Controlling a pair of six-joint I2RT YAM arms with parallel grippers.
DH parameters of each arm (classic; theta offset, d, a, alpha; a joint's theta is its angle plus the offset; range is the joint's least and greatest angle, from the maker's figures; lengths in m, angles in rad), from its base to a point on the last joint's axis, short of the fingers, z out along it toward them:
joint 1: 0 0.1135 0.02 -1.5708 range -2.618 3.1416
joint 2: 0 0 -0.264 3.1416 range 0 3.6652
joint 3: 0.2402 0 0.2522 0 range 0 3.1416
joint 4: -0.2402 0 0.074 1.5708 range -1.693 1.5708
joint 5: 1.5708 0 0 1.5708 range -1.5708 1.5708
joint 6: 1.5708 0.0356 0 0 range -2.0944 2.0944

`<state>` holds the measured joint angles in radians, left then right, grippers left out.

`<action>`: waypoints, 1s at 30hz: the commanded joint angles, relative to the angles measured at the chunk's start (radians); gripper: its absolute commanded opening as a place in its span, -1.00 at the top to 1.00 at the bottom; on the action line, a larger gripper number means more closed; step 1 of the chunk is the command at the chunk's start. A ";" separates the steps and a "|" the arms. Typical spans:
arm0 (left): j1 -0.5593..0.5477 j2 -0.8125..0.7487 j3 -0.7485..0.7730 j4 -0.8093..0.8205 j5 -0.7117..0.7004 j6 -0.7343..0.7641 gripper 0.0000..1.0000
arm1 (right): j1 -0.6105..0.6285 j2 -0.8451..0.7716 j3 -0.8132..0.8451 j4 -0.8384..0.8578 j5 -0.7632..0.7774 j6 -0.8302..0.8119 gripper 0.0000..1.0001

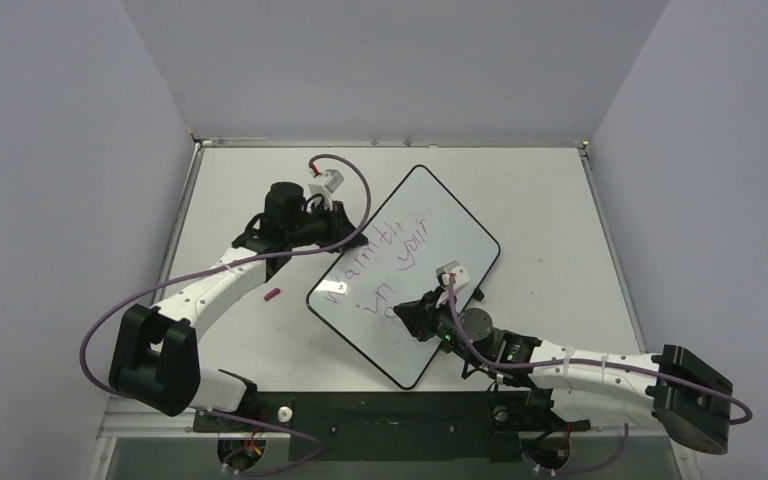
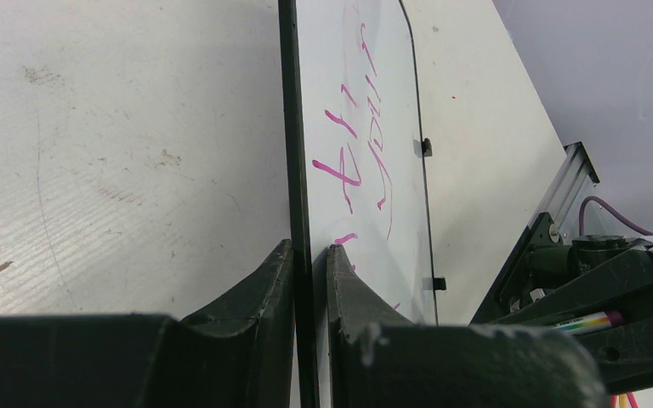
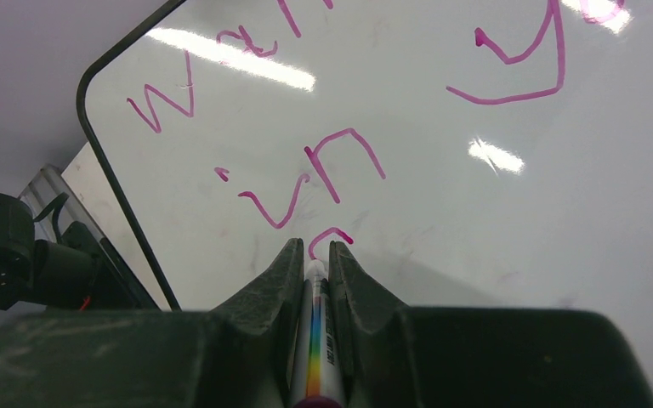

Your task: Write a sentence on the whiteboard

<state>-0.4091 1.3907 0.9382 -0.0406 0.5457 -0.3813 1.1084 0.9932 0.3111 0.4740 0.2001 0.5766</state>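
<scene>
Right gripper [image 3: 313, 251]: fingers drawn in tight on a marker [image 3: 317, 348], one pad on each side of the barrel.
Marker: white barrel with a rainbow stripe, lying along the gap between the fingers, its tip poking out just past them.
Marker tip: down at the whiteboard [image 3: 442, 221], right at a short pink curl that starts a third line.
Left gripper [image 2: 310, 251]: fingers nearly together, pinching the thin black rim of the whiteboard's far-left long edge, one finger on the table side and one on the writing side.
Sentence [image 1: 392, 255]: pink handwriting. "Warmth" is the first line and "in your" the second, with only the curl below them.
Whiteboard position: on the table [image 1: 550, 220], turned at a slant, between the two arms. One corner points to the back and one to the near edge.
Table: off-white and scuffed, with a small pink piece [image 1: 272, 294] lying on it just left of the whiteboard, beside the left arm. It is too small to identify.
</scene>
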 commanded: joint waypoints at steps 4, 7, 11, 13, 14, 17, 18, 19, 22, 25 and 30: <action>0.007 -0.028 0.004 0.068 -0.064 0.078 1.00 | 0.010 -0.035 -0.032 -0.128 0.137 0.029 1.00; 0.008 -0.028 0.003 0.068 -0.064 0.078 1.00 | 0.010 -0.041 -0.031 -0.148 0.167 0.040 1.00; 0.008 -0.029 0.002 0.068 -0.065 0.076 1.00 | 0.010 -0.036 -0.021 -0.177 0.193 0.044 1.00; 0.009 -0.029 0.003 0.068 -0.065 0.076 1.00 | 0.010 -0.035 -0.017 -0.188 0.197 0.043 1.00; 0.008 -0.029 0.003 0.068 -0.066 0.076 1.00 | 0.009 -0.034 -0.015 -0.195 0.198 0.043 1.00; 0.008 -0.031 0.003 0.068 -0.066 0.076 1.00 | 0.010 -0.036 -0.016 -0.207 0.195 0.043 1.00; 0.008 -0.030 0.003 0.068 -0.066 0.076 1.00 | 0.010 -0.038 -0.017 -0.212 0.195 0.043 1.00; 0.007 -0.029 0.003 0.068 -0.066 0.076 1.00 | 0.010 -0.039 -0.019 -0.215 0.193 0.043 1.00; 0.008 -0.030 0.003 0.068 -0.067 0.076 1.00 | 0.010 -0.046 -0.022 -0.228 0.191 0.043 1.00; 0.008 -0.029 0.003 0.067 -0.067 0.076 1.00 | 0.010 -0.048 -0.023 -0.229 0.192 0.044 1.00; 0.008 -0.030 0.004 0.067 -0.066 0.076 1.00 | 0.010 -0.047 -0.019 -0.229 0.193 0.043 1.00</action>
<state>-0.4091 1.3907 0.9375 -0.0410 0.5419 -0.3813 1.1145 0.9321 0.2974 0.3576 0.3634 0.6384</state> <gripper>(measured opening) 0.111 0.097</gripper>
